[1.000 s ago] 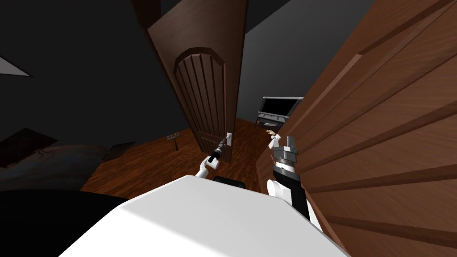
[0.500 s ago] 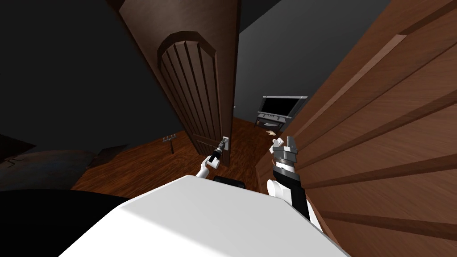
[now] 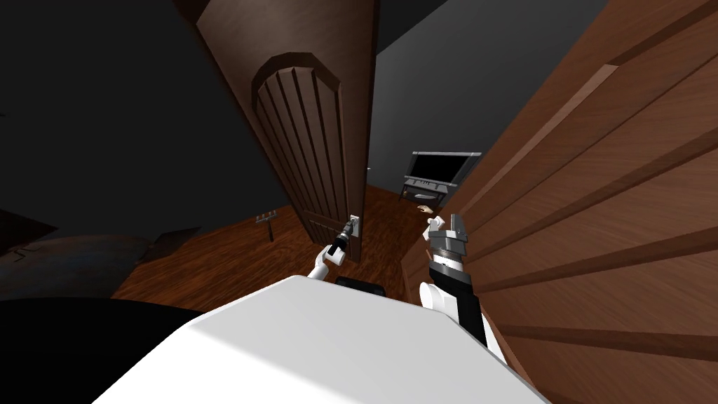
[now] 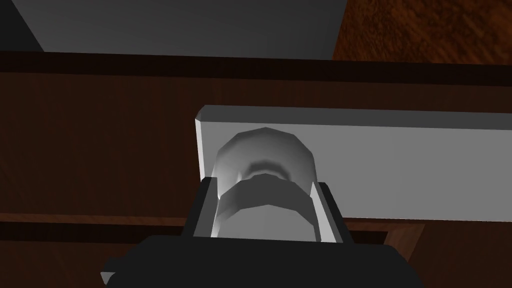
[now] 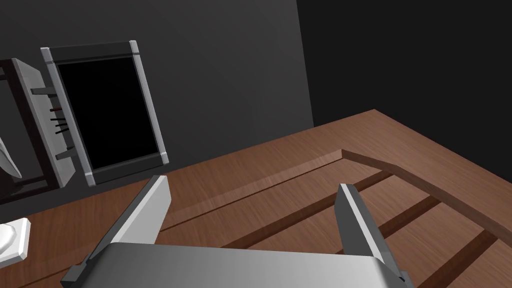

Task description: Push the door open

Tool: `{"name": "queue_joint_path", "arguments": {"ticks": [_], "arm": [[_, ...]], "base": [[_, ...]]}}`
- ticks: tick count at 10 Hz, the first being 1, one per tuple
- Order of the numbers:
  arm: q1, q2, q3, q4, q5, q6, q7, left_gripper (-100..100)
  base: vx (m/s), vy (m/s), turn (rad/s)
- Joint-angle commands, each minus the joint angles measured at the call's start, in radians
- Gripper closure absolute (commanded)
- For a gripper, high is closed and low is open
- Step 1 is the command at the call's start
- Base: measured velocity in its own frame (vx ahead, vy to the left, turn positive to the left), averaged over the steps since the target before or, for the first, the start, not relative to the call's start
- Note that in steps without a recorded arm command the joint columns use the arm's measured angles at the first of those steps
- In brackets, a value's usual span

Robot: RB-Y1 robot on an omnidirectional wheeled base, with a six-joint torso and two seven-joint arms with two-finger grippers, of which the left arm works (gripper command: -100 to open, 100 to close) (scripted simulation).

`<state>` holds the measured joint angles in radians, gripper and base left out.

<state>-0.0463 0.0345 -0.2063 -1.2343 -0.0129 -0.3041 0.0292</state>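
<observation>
The dark brown wooden door with the arched, ribbed panel point(image 3: 315, 140) stands ajar ahead, slightly to our left. Our left gripper point(image 4: 264, 189) clasps its pale grey round knob point(image 4: 265, 150). Our right gripper point(image 5: 254, 186) hangs spread, idle. We judge the push is under way and next calls for steady forward pressure.

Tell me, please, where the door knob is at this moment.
The knob is clamped between the left gripper's fingers, on a light grey plate at the dark brown door's free edge, near the middle of the head view.

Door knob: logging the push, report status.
Left gripper shut on grey round knob. Right gripper open. Dark brown arched-panel door ajar. Nothing seen blocking.
</observation>
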Motion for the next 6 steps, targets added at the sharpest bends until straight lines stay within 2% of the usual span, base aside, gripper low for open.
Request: {"name": "queue_joint_path", "arguments": {"ticks": [1,2,3,6], "arm": [[-0.001,0.000,0.000,-0.002,0.000,-0.002,0.001,100],[-0.022,0.014,0.016,0.030,0.017,-0.010,-0.019,100],[-0.036,0.021,0.026,0.049,0.027,-0.016,-0.030,100],[-0.066,0.033,0.048,0.089,0.050,-0.029,-0.055,100]], "base": [[0.000,0.000,0.000],[0.060,0.007,0.042],[0.111,0.015,0.072],[0.106,0.018,0.068]]}}
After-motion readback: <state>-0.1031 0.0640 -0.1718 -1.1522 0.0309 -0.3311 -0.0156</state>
